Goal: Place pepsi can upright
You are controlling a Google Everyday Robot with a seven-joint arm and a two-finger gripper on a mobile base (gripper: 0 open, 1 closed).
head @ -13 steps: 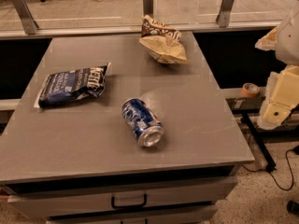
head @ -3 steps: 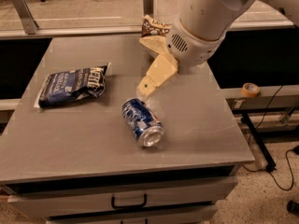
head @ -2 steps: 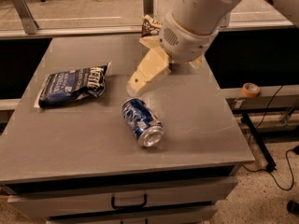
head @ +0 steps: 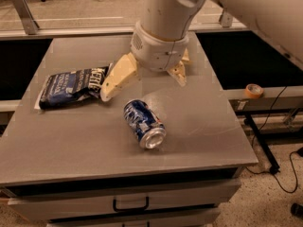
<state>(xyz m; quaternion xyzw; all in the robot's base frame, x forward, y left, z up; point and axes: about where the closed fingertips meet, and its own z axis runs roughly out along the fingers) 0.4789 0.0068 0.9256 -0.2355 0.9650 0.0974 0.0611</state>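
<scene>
The pepsi can [head: 144, 124] lies on its side near the middle of the grey table [head: 57, 141], its silver top facing the front edge. It is blue with white and red markings. My gripper [head: 144, 85] hangs just above and behind the can, fingers spread wide apart: one cream finger [head: 116, 78] points down-left toward the snack bag's right end, the other [head: 180, 74] sits to the right. It is open and holds nothing. The gripper does not touch the can.
A flat dark-blue snack bag [head: 71, 86] lies at the table's left, close to the left finger. The arm hides the table's far middle. A roll of tape [head: 253, 91] sits on a ledge at right. A drawer handle [head: 130, 205] shows below the front edge.
The arm has swung in from the right and come down over the table; the gripper now sits lower and closer to the can. The can and bag have not moved.
</scene>
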